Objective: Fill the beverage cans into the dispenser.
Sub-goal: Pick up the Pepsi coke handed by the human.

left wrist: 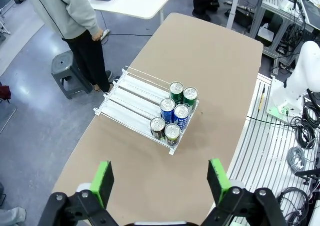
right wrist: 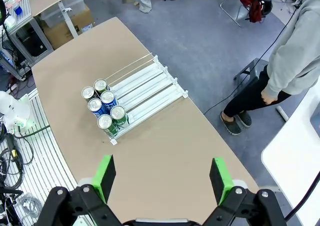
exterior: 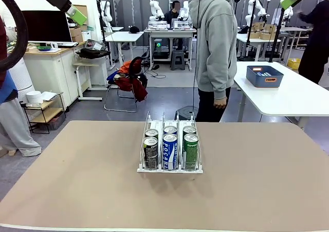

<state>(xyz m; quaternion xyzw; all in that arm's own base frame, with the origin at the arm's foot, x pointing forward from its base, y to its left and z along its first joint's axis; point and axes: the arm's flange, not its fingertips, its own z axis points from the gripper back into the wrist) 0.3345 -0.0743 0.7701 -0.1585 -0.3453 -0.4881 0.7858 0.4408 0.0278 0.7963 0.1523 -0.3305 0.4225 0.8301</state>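
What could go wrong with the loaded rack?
The cans crowd the low front lip of the rack; a nudge could tip them out. The rack may slide if the left end effector or right end effector bumps it. The person stands close, perhaps within an arm's sweep.

Glossy aluminium beverage cans (exterior: 169, 148) stand in a white-coated wire dispenser (exterior: 169, 168) on the matt tan counter (exterior: 77, 180).

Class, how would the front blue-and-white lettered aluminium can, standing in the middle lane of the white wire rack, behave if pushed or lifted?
The front blue-and-white lettered aluminium can is tall and slim, so standing free it would probably tip, then roll. Inside the white wire rack, the lane wires likely block sideways pushes. Its smooth wall may slip under light grip.
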